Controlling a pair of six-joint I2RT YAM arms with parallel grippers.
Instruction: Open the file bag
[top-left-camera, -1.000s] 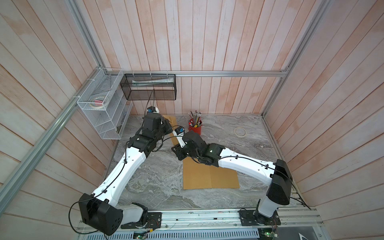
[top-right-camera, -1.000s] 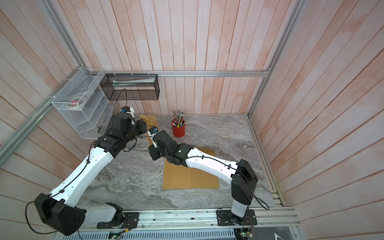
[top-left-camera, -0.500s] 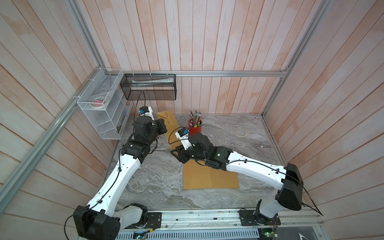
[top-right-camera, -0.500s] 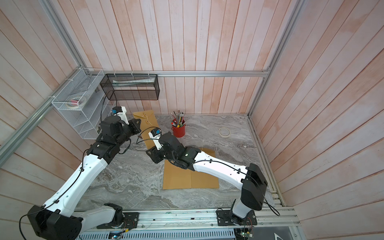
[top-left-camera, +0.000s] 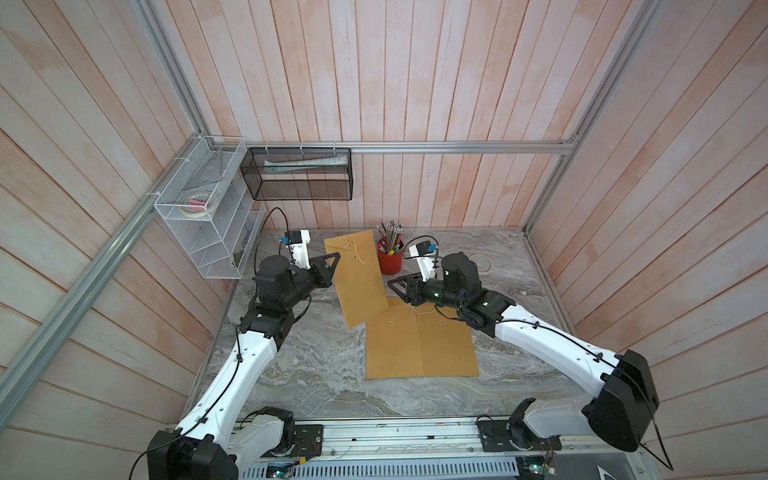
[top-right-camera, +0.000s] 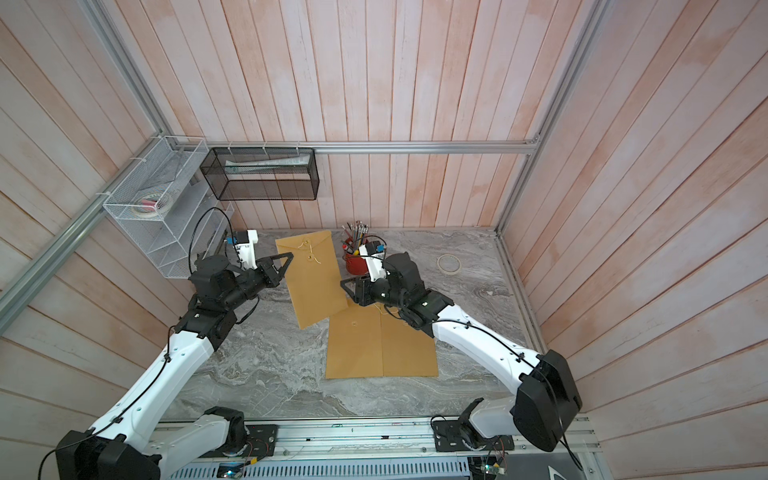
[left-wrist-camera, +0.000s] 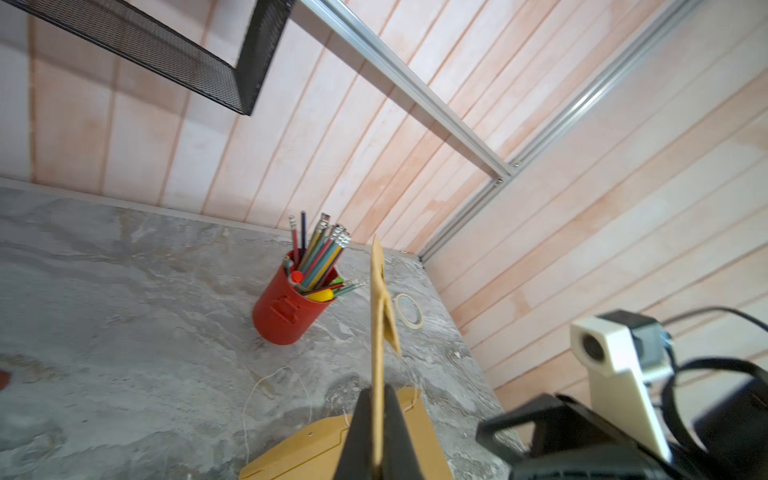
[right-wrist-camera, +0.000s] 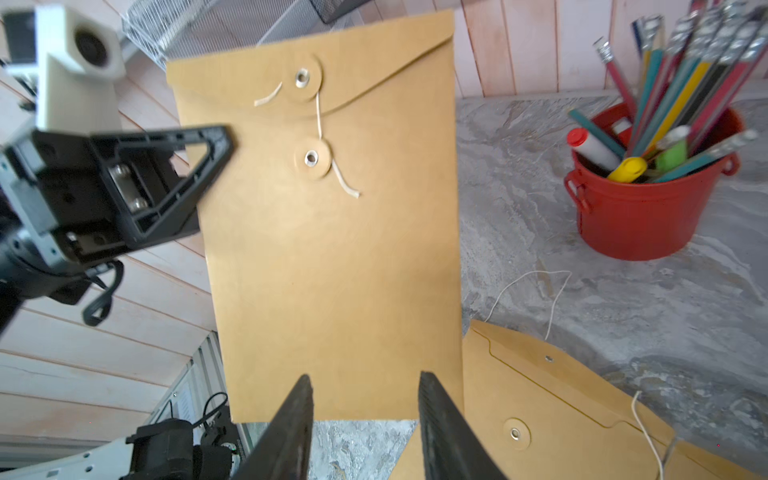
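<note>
Now that the right gripper (top-left-camera: 395, 286) has been withdrawn, parted and empty, the file bag (top-left-camera: 359, 278) is seen in a top view raised just beside the pen cup (top-left-camera: 390, 261). In the left wrist view it is pinched by the left gripper (left-wrist-camera: 377, 428). In the right wrist view its string (right-wrist-camera: 319, 118) seems unwound, so the flap (right-wrist-camera: 365, 75) is left to be lifted.

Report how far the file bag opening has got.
Done: the brown kraft paper file bag is held upright off the grey marble table. In hand: the left end effector pinches its side edge; the right end effector stands open by its bottom edge, holding nothing. Left: the white string looks loose, but the flap lies closed.
</note>
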